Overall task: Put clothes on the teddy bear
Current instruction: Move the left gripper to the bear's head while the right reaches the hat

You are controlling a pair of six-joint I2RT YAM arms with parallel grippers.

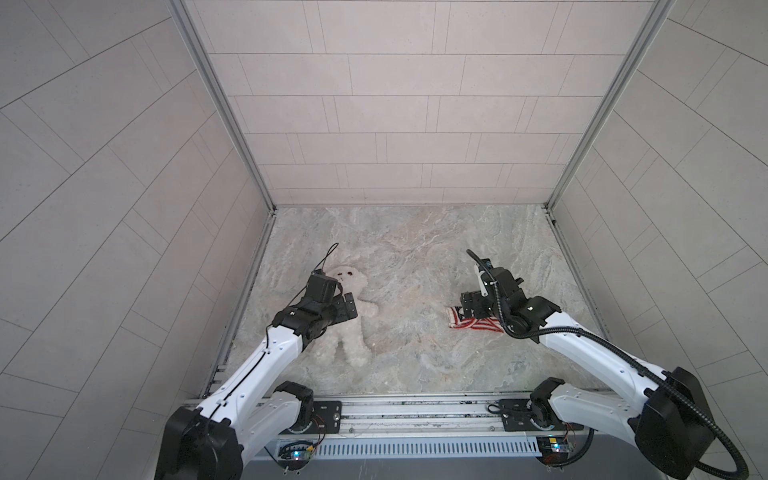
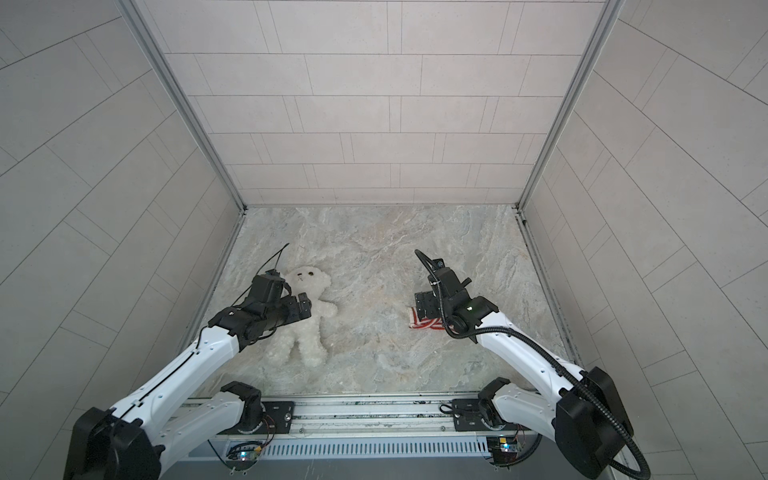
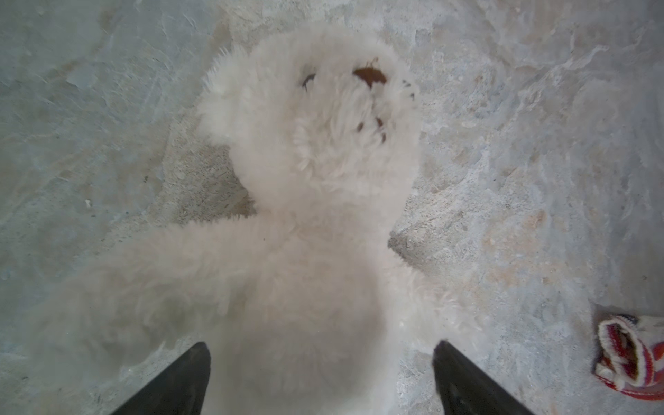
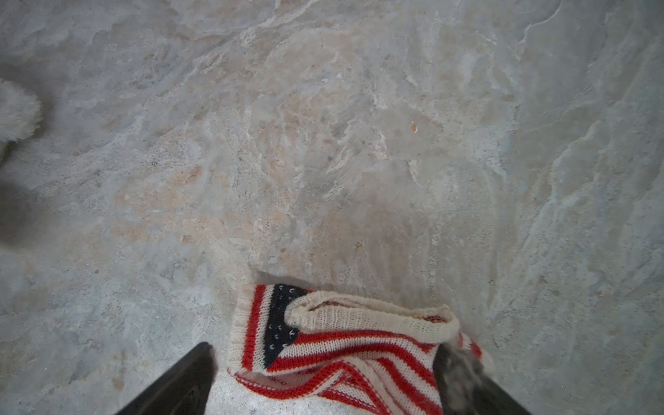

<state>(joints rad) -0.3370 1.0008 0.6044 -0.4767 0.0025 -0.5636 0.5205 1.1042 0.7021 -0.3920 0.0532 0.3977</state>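
Pale tiled walls (image 1: 374,104) close in a grey marbled stone tabletop (image 1: 415,257). The small fluffy white plush teddy bear (image 1: 351,332) lies on its back directly under the left end effector (image 1: 344,306), whose jaws stand wide, one at each side of the belly, gripping nothing. The right end effector (image 1: 471,305) is spread and empty too, low over the crumpled red-and-white striped knit sweater (image 4: 341,345); one finger seems to touch its edge. The risk, I think: closing here may pinch both knit layers together and seal the opening, or the left jaws may catch only fur and slip.
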